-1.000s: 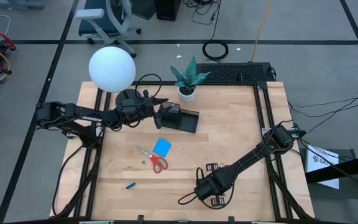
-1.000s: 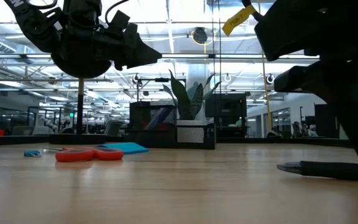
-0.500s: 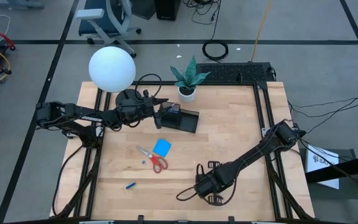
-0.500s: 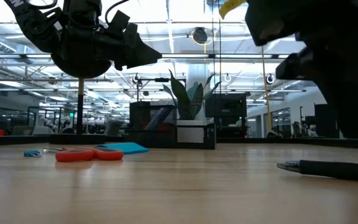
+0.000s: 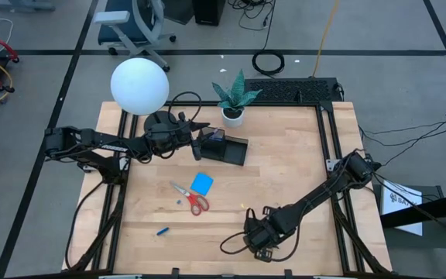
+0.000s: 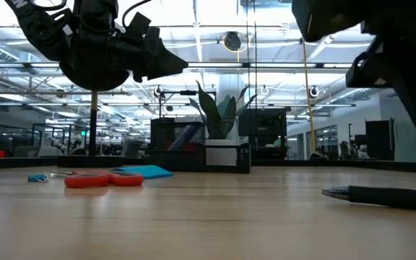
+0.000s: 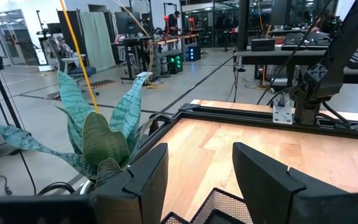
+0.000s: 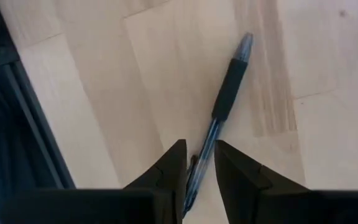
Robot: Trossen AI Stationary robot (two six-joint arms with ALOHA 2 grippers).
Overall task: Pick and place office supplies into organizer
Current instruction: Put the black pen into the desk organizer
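A black pen [image 8: 225,99] lies flat near the table's near edge [image 5: 233,243] [image 6: 381,196]. My right gripper [image 8: 196,163] [image 5: 257,237] hovers over the pen's rear end, open by a narrow gap, one finger on each side of it. Red-handled scissors [image 5: 193,198], a blue note pad [image 5: 202,183] and a tiny blue piece [image 5: 162,230] lie on the table's left half. The black organizer [image 5: 228,148] stands toward the far edge. My left gripper [image 7: 194,177] [image 5: 197,144] hangs open and empty at its upright end.
A white plant pot with a green plant [image 5: 233,101] stands just beyond the organizer. A lamp with a round white globe [image 5: 139,86] is at the far left corner. Bare wood lies between the organizer and the black pen.
My right gripper has drifted a little toward the table's near edge and has risen, so the low view now shows more of the pen. The pen has stayed where it was.
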